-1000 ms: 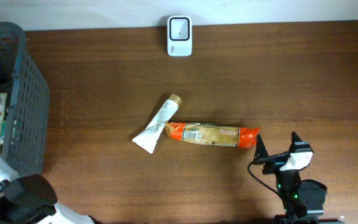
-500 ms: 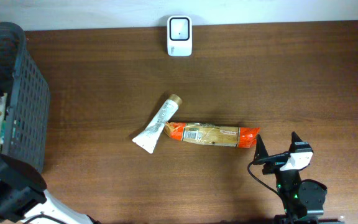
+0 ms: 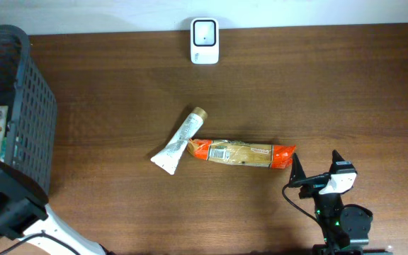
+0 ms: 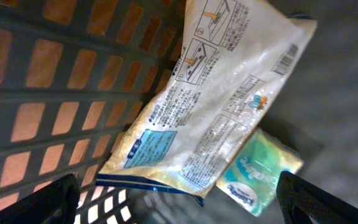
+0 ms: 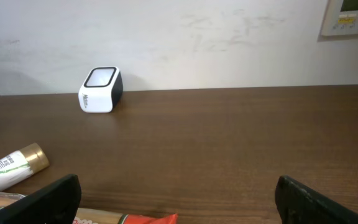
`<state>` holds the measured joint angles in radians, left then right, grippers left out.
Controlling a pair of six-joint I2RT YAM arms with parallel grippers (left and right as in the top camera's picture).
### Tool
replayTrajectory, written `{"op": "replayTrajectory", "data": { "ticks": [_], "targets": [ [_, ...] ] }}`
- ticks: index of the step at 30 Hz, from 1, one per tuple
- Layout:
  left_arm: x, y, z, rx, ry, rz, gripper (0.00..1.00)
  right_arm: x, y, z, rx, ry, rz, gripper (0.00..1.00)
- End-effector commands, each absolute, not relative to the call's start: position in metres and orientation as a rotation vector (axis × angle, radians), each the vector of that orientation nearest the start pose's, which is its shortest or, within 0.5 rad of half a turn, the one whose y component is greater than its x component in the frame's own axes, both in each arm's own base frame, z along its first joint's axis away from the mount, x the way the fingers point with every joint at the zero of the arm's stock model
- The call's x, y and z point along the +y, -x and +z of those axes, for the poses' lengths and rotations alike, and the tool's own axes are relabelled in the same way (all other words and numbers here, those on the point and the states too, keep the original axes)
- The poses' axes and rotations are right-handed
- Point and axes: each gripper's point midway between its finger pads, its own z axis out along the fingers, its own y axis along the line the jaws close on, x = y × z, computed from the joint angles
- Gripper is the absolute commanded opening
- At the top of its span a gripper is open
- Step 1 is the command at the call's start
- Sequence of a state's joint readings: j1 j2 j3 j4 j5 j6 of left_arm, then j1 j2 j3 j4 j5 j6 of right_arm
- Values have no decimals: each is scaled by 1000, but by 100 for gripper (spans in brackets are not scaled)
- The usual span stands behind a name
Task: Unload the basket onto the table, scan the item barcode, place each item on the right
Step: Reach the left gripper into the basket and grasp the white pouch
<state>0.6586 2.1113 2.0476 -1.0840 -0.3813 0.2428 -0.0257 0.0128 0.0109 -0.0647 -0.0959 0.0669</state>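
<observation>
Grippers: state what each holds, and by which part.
Nothing is held: left gripper open over the packet in the basket, right gripper open over the table.

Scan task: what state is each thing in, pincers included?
scanner: upright, nothing in front.
orange packet: flat on table, label up.
tube: lying flat, capped.
basket: holds packets.
white packet: in basket, print up.
teal packet: partly under white packet.
left pincer: open, empty, over basket.
right pincer: open, empty.
</observation>
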Motion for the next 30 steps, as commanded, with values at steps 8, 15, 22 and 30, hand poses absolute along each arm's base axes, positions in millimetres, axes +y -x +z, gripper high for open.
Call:
{"op": "replayTrajectory", "data": {
  "ticks": [8,15,22,30],
  "targets": [
    [380,-354,134,2817,681,885,99,9,-246,158,1643,-2,105,99],
    [381,-350,133,2825,689,882,100,9,-246,158,1643,-3,105,99],
    [382,-349,133,2825,696,883,99,9,-246,158,1643,-2,105,99],
    [379,-344,119,2861,682,873,96,9,-246,158,1643,-2,105,99]
  ]
}}
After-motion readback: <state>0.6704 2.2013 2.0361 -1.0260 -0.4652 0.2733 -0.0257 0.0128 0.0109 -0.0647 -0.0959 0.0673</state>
